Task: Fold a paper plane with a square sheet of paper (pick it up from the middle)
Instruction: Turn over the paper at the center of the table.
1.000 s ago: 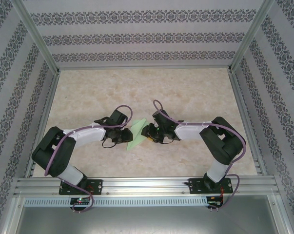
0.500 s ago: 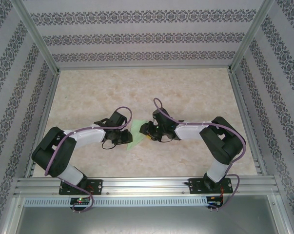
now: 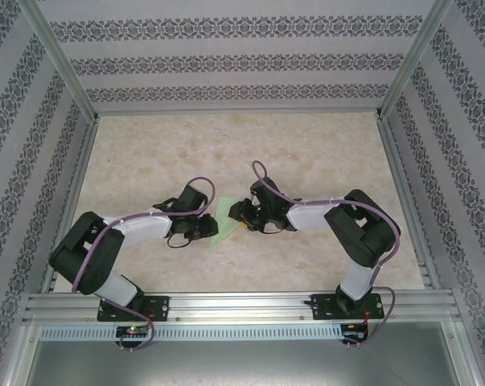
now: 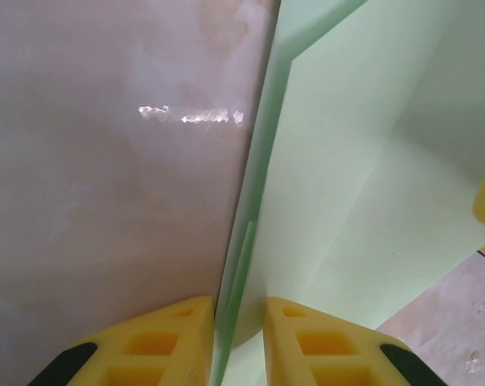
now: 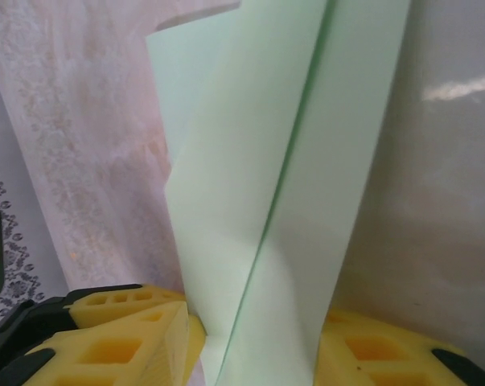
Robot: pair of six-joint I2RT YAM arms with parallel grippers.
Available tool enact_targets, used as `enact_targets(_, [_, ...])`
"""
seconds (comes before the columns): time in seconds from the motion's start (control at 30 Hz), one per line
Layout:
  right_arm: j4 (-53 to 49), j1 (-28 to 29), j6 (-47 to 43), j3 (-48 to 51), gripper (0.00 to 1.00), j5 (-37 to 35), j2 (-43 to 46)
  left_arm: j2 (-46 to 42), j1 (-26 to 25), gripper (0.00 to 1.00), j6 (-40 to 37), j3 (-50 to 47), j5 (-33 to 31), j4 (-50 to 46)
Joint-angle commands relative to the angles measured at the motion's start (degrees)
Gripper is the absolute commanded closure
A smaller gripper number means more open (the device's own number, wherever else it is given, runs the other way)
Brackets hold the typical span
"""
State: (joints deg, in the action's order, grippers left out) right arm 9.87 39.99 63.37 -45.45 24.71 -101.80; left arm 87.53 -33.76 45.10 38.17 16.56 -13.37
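Between both yellow ribbed end effectors (image 3: 212, 227) (image 3: 236, 215), part open around it, stands smooth creased pale-green paper plane (image 3: 222, 227).

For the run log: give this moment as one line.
stage: mid-fold | paper: pale green, folded, table centre | left gripper: part open around paper edge | right gripper: closing on paper | table: marbled

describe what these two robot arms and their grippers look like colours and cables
Both arms have black joints and white link covers, each trailed by a looping purple cable. The left gripper and right gripper carry bright yellow fingers with moulded rectangular pockets, set in black mounts. The bases are bolted to an aluminium rail.
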Motion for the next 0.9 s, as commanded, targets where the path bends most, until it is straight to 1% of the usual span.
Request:
enact_targets(0.0, [4.1, -0.4, 0.3, 0.4, 0.60, 1.2, -1.2, 1.0, -1.1, 0.76, 3.4, -2.6, 8.0, 6.7])
enact_targets(0.2, [5.4, -0.4, 0.5, 0.5, 0.59, 0.9, -2.2, -0.9, -1.1, 0.76, 6.4, -3.9, 9.4, 9.1])
enact_targets(0.4, [8.5, -0.3, 0.4, 0.8, 0.61, 2.1, -3.1, -2.6, -1.1, 0.75, 11.2, -7.2, 11.0, 15.3])
enact_targets(0.53, [8.8, -0.4, -0.3, 0.7, 0.64, 2.5, -3.7, -2.7, -1.1, 0.75, 11.7, -7.9, 9.8, 15.0])
enact_targets(0.63, [10.3, -0.2, -0.3, 1.5, 0.66, 2.4, -3.8, -2.1, -1.1, 0.75, 12.5, -7.9, 10.5, 16.3])
enact_targets(0.77, [9.2, -0.2, -2.7, 1.5, 0.68, 2.2, -3.7, -2.5, -1.0, 0.75, 12.8, -8.0, 10.3, 16.3])
enact_targets(0.87, [11.2, -0.2, -4.1, 1.5, 0.69, 2.9, -4.0, -3.1, -1.1, 0.75, 13.2, -8.4, 10.1, 17.1])
